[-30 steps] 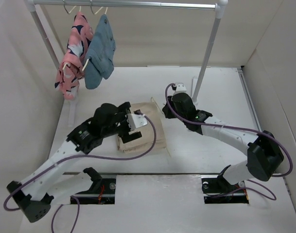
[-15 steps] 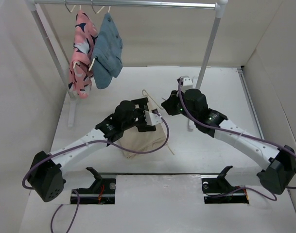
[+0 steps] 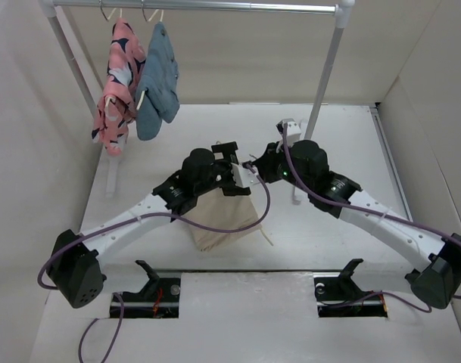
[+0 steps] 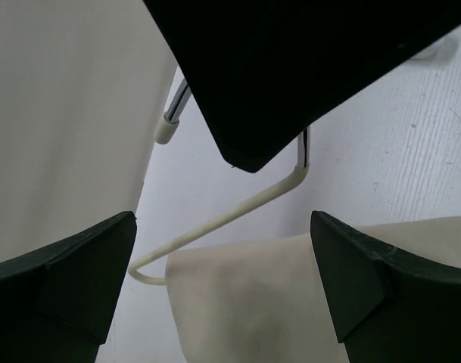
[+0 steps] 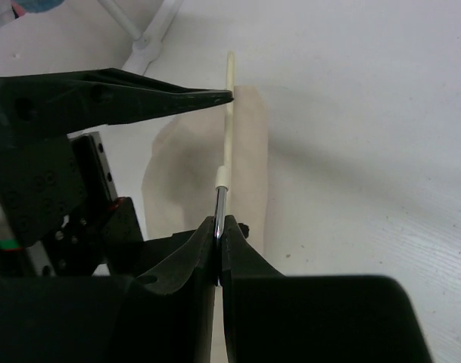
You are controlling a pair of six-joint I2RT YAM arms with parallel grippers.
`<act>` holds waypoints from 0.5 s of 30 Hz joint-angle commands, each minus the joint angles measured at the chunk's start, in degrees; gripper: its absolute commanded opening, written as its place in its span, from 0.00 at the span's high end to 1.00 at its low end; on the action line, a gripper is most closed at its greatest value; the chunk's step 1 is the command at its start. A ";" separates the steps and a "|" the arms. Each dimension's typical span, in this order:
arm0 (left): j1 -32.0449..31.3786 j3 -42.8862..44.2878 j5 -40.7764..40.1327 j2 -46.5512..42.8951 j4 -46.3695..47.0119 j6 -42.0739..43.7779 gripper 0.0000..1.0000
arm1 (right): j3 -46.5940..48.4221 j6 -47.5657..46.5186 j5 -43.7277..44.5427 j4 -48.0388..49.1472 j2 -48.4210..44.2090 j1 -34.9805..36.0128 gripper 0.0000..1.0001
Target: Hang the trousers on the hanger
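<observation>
A: Where do things stand?

B: The right end effector (image 5: pixel 219 227) is pinched tight on the metal hook of the hanger (image 5: pixel 227 128). Its jaws are closed right down on the wire, and the cream frame runs away from them over the desk (image 3: pixel 344 144).

A: And the left one?

B: The left end effector (image 4: pixel 222 227) gapes wide and has the cream frame and the edge of the trousers between its fingers, not yet gripped. It hangs above the trousers (image 3: pixel 219 219), close to the right one.

A: Are the trousers on the hanger?

B: They sit in a folded bunch under the two end effectors, and a cream arm of the hanger shows at their right edge. I cannot tell whether the cloth is over the bar or only lying against it.

A: So how should this step be done well?

B: Hold the hook firmly and keep the frame level, since a tilt would let soft cloth slide off. Raise it slowly and watch whether the cloth comes up with it. If it sags to one side, the free left end effector is well placed to take an edge and even it out. Only after that would I think about the rail (image 3: pixel 200 6).
</observation>
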 commanded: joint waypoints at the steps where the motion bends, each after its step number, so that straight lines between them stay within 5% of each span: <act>1: -0.15 2.37 1.39 1.28 1.86 0.82 0.04 | 3.83 -0.34 -2.44 3.22 -2.63 0.77 1.00; 5: -0.15 2.37 1.39 2.69 1.86 2.93 0.18 | 3.83 -0.34 -3.58 3.22 -3.86 1.29 1.00; 13: -0.15 4.30 1.39 3.22 2.47 2.93 0.95 | 3.30 -2.35 -4.72 3.22 -4.39 1.30 1.00; 15: -0.15 4.31 1.39 2.69 2.47 2.93 1.00 | 2.68 -2.36 -3.94 3.22 -4.92 1.30 1.00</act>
